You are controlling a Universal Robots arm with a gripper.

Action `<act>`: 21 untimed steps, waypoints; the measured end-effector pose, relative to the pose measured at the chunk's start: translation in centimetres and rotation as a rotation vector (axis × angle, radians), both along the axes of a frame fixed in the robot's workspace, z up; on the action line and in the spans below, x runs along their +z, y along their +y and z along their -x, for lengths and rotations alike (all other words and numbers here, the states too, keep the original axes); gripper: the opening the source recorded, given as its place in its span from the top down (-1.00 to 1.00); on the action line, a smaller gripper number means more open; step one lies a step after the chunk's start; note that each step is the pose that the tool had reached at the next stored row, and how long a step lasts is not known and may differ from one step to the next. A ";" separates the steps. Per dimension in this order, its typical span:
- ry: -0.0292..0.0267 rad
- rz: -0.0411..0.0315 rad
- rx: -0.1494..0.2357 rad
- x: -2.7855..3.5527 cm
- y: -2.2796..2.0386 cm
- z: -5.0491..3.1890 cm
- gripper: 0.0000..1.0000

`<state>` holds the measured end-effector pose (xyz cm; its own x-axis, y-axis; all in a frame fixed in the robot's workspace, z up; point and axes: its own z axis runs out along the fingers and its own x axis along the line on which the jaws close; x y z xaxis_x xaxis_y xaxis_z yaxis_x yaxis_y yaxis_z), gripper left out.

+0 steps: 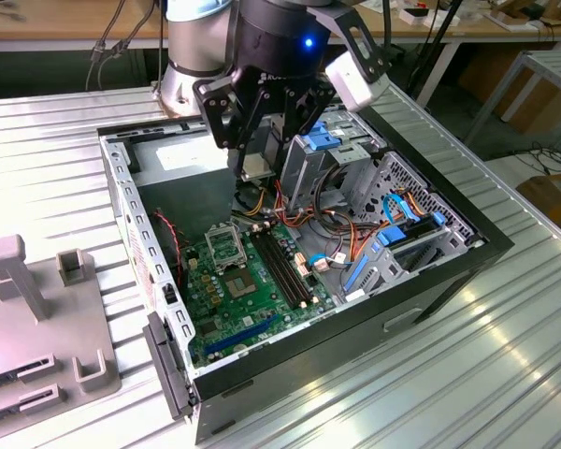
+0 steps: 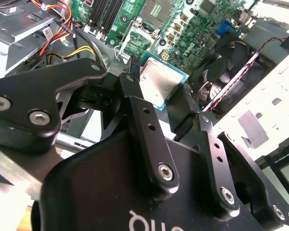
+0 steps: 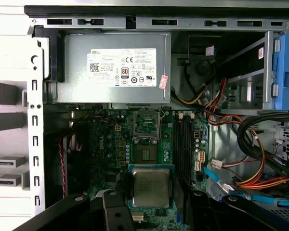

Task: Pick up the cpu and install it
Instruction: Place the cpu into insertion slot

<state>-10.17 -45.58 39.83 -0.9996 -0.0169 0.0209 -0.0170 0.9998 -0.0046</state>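
Note:
The cpu [image 3: 151, 187], a small silver square with a thin green rim, hangs flat between the black fingers of my gripper [image 3: 151, 193]. In the exterior view the gripper [image 1: 259, 168] hovers inside the open computer case, holding the cpu [image 1: 255, 166] above the rear of the motherboard [image 1: 252, 309]. The empty square socket frame [image 3: 147, 126] lies on the board a short way from the chip, and appears in the exterior view as the socket frame [image 1: 226, 245]. In the second wrist view the cpu [image 2: 159, 82] sits above the board between both fingers [image 2: 135, 103], near the socket frame [image 2: 137, 44].
A grey power supply [image 3: 113, 67] fills the case's rear. The empty square socket [image 3: 147, 154] sits beside its open frame. RAM slots [image 1: 285, 267], coloured cable bundles [image 1: 341, 234] and a blue-handled drive cage [image 1: 318, 142] crowd the exterior view's right. A fan [image 2: 231, 57] and a grey fixture [image 1: 37, 309] lie nearby.

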 end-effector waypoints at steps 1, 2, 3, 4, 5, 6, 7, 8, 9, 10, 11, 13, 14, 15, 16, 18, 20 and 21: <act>0.0000 0.0000 0.000 -0.02 -0.03 0.00 0.06; 0.0001 0.0001 0.000 -0.03 -0.04 0.00 0.06; 0.0000 0.0001 0.000 -0.05 -0.06 0.00 0.06; 0.0000 0.0001 0.000 -0.07 -0.09 -0.03 0.06; 0.0001 0.0002 0.000 -0.09 -0.11 -0.09 0.06; 0.0001 0.0002 0.000 -0.11 -0.11 -0.13 0.06; 0.0001 0.0002 0.000 -0.13 -0.11 -0.16 0.06; 0.0001 0.0002 0.000 -0.15 -0.11 -0.17 0.06; 0.0001 0.0002 0.000 -0.17 -0.11 -0.18 0.06; 0.0001 0.0001 0.000 -0.19 -0.11 -0.22 0.06; 0.0001 0.0002 0.000 -0.20 -0.11 -0.24 0.06; 0.0001 0.0001 0.000 -0.23 -0.11 -0.26 0.06; 0.0000 0.0001 0.000 -0.25 -0.11 -0.28 0.06; 0.0001 0.0001 0.000 -0.28 -0.11 -0.30 0.06; 0.0001 0.0001 0.000 -0.29 -0.11 -0.31 0.06; 0.0001 0.0001 0.000 -0.53 -0.11 -0.34 0.06; 0.0001 0.0001 0.000 -0.56 -0.11 -0.34 0.06; 0.0001 0.0002 0.000 -0.59 -0.11 -0.34 0.06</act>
<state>-9.83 -45.69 39.24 -0.9996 -0.0169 0.0210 -0.0170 0.9998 -0.0048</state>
